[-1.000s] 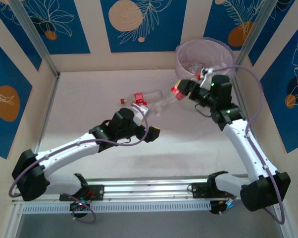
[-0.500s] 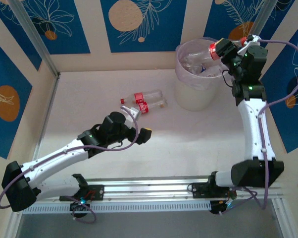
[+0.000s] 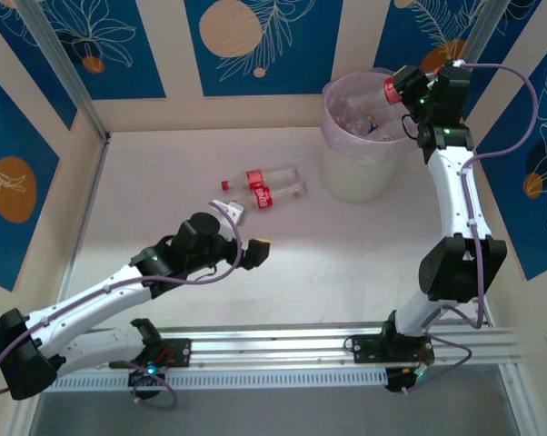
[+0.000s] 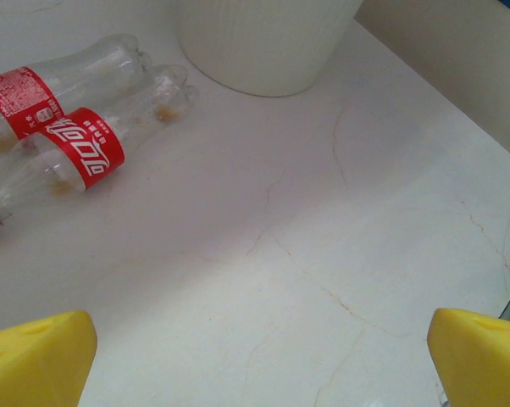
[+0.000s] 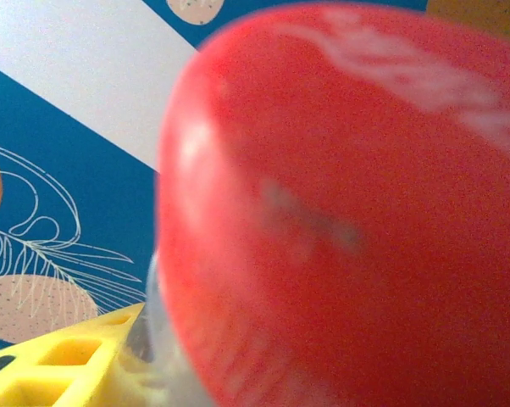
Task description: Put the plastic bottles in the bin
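- The held bottle (image 3: 398,88), clear with a red label, hangs tilted over the far right rim of the bin (image 3: 351,177); the right gripper (image 3: 417,91) pinches it near its capped end
- On the right wrist camera its cap is a red blur hard against the lens, the white marks along the top too smeared to read; a yellow finger (image 5: 60,365) presses the bottle's clear side
- Inside the bin lie more clear bottles (image 3: 363,118), heaped on a pale liner
- Left of the bin, on the table (image 3: 164,163), two bottles lie side by side and touching, bases toward the bin and red caps away from it
- The farther bottle (image 4: 64,85) has a red label with small white print and a small white square mark, too fine to read
- The nearer bottle (image 4: 85,146) has a red label with large flowing white script, which I cannot make out as letters
- The left gripper (image 3: 244,227) hovers over bare table, left of the bin and nearer than the two bottles, its yellow tips spread wide and touching nothing
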Robot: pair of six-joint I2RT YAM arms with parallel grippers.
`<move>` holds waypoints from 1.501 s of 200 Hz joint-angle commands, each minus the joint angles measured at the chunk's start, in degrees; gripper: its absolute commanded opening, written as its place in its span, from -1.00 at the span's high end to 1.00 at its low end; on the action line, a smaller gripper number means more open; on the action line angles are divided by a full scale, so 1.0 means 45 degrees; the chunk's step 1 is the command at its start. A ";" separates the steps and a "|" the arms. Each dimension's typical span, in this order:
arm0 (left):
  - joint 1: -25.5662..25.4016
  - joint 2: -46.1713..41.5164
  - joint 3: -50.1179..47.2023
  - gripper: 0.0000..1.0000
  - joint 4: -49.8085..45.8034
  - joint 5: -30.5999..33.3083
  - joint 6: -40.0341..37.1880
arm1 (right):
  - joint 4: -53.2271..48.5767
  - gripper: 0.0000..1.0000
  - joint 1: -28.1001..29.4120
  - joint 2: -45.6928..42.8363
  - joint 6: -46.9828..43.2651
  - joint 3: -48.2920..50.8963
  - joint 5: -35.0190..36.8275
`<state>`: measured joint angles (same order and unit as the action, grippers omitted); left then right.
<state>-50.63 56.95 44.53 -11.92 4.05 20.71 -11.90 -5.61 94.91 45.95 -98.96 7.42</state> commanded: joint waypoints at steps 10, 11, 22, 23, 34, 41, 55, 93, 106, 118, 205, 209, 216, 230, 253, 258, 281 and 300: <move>0.0060 -0.0267 -0.0294 -1.00 -0.0221 0.0398 0.0115 | -0.0992 -0.02 0.0013 0.0760 0.0098 -0.1102 -0.0396; 0.0050 -0.0260 -0.0300 -1.00 -0.0202 0.0403 0.0120 | -0.1009 -0.02 0.0014 0.0772 0.0099 -0.1118 -0.0407; 0.0077 -0.0253 -0.0390 -1.00 -0.0135 0.0426 0.0153 | -0.1161 -0.04 0.0015 0.0980 0.0128 -0.1281 -0.0618; 0.0078 -0.0253 -0.0397 -1.00 -0.0129 0.0426 0.0148 | -0.1182 -0.05 0.0015 0.0999 0.0134 -0.1296 -0.0636; 0.0079 -0.0227 -0.0510 -1.00 -0.0023 0.0398 0.0199 | -0.1300 -0.09 0.0037 0.1146 0.0126 -0.1405 -0.0904; 0.0078 -0.0207 -0.0564 -1.00 0.0029 0.0404 0.0215 | -0.1320 -0.12 0.0088 0.1170 0.0097 -0.1389 -0.1010; 0.0098 -0.0145 -0.0655 -1.00 0.0108 0.0425 0.0169 | -0.1397 -0.21 0.0207 0.1174 -0.0190 -0.1367 -0.1022; 0.0197 0.0058 -0.0670 -0.99 0.0020 0.0436 -0.0048 | -0.2328 -0.59 0.0220 0.1190 -0.0913 -0.2136 -0.1155; 0.0235 0.0157 -0.0678 -0.99 0.0066 0.0389 -0.0044 | -0.2989 -0.71 0.0191 0.1224 -0.1303 -0.2712 -0.1107; 0.0265 0.0252 -0.0697 -0.99 0.0163 0.0312 -0.0026 | -0.3619 -0.79 0.0172 0.1237 -0.1661 -0.3208 -0.0926; 0.0368 0.0975 -0.0690 -1.00 0.0601 0.0008 0.0007 | -0.5429 -0.42 0.0117 0.1808 -0.3729 -0.4710 -0.0589; 0.0371 0.0995 -0.0694 -1.00 0.0617 -0.0002 0.0024 | -0.5456 -0.37 0.0173 0.1896 -0.3790 -0.4727 -0.0611; 0.0376 0.1036 -0.0697 -0.99 0.0652 -0.0005 0.0046 | -0.5446 -0.30 0.0287 0.2023 -0.3911 -0.4729 -0.0593; 0.0372 0.1036 -0.0709 -0.99 0.0642 -0.0003 0.0084 | -0.5245 -0.18 0.0622 0.2234 -0.4112 -0.4587 -0.0555; 0.0389 0.0953 -0.0736 -0.99 0.0496 0.0055 0.0107 | -0.5333 -0.07 0.1073 0.2887 -0.4289 -0.4997 -0.0521; 0.0390 0.0921 -0.0736 -0.99 0.0458 0.0075 0.0115 | -0.5529 -0.05 0.1160 0.3051 -0.4321 -0.5152 -0.0456; 0.0397 0.0675 -0.0883 -0.99 0.0374 0.0250 0.0139 | -0.5886 -0.01 0.1715 0.3361 -0.4567 -0.4799 -0.0020; 0.0414 0.0583 -0.1046 -0.99 0.0500 0.0281 0.0202 | -0.5218 -0.01 0.2024 0.3378 -0.4391 -0.3667 -0.0099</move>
<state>-49.43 60.95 41.15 -10.26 4.99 20.97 -35.59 1.87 110.21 27.00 -119.28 6.31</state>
